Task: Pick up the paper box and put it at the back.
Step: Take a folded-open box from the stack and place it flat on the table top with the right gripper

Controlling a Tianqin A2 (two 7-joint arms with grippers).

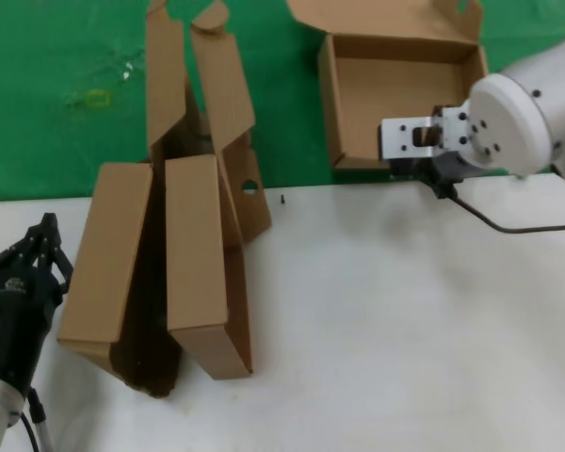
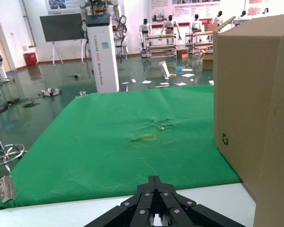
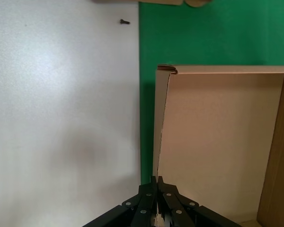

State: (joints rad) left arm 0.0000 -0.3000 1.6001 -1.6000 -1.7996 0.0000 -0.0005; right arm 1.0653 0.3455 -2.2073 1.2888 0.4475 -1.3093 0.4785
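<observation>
The paper box (image 1: 395,94) lies open on the green cloth (image 1: 56,56) at the back right, its lid folded away from me. Its near wall runs just behind the edge of the white tabletop (image 1: 405,311). My right gripper (image 1: 400,169) reaches along that near wall. In the right wrist view my right gripper (image 3: 156,180) is shut on the thin wall of the box (image 3: 217,142), with the green cloth (image 3: 203,33) beside it. My left gripper (image 1: 45,231) is shut and empty at the front left, and shows shut in the left wrist view (image 2: 154,179).
Two similar brown cardboard boxes (image 1: 108,264) (image 1: 202,254) lean together at the left, their lids (image 1: 221,80) standing up over the cloth. One fills the side of the left wrist view (image 2: 255,109). A small black screw (image 1: 282,200) lies on the tabletop.
</observation>
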